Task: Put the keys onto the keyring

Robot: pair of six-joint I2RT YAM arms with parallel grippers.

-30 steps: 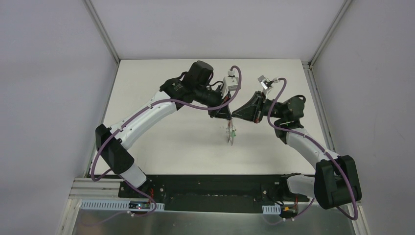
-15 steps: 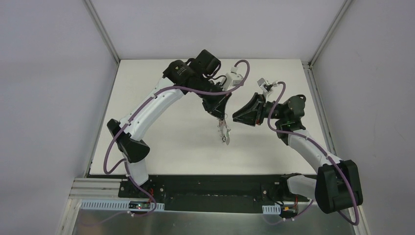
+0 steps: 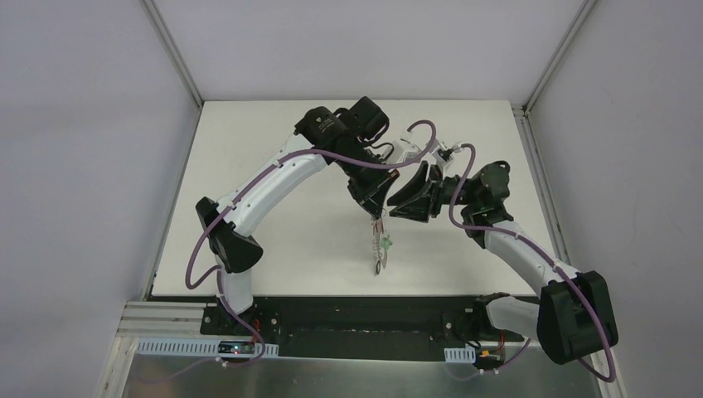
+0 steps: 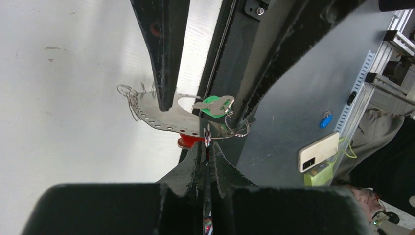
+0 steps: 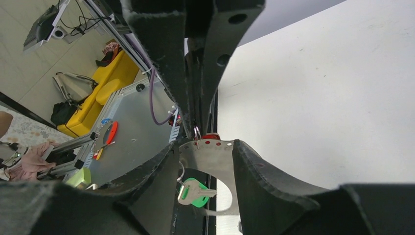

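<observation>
The keyring (image 4: 164, 117) is a flat grey metal crescent with small holes along its rim, hanging in the air. My left gripper (image 4: 207, 147) is shut on a thin split ring (image 4: 207, 136) at its rim. A green key (image 4: 215, 105) hangs from it and a red head (image 4: 188, 141) shows behind; the black key is hidden. My right gripper (image 5: 205, 171) is open, its fingers (image 5: 262, 176) just short of the keyring's flat face, with the green key (image 5: 196, 192) between them. From above, both grippers (image 3: 377, 209) (image 3: 398, 207) meet over the bunch (image 3: 379, 249).
The white table (image 3: 273, 240) lies under the bunch, with the black base rail (image 3: 356, 311) at its near edge. Beyond that edge the left wrist view shows a grey surface with a phone (image 4: 318, 151) and a small blue object (image 4: 326, 119).
My left gripper has come nearer with the hanging bunch. My right gripper, apart half a second ago, has moved in left so its fingers stand just short of the keyring.
</observation>
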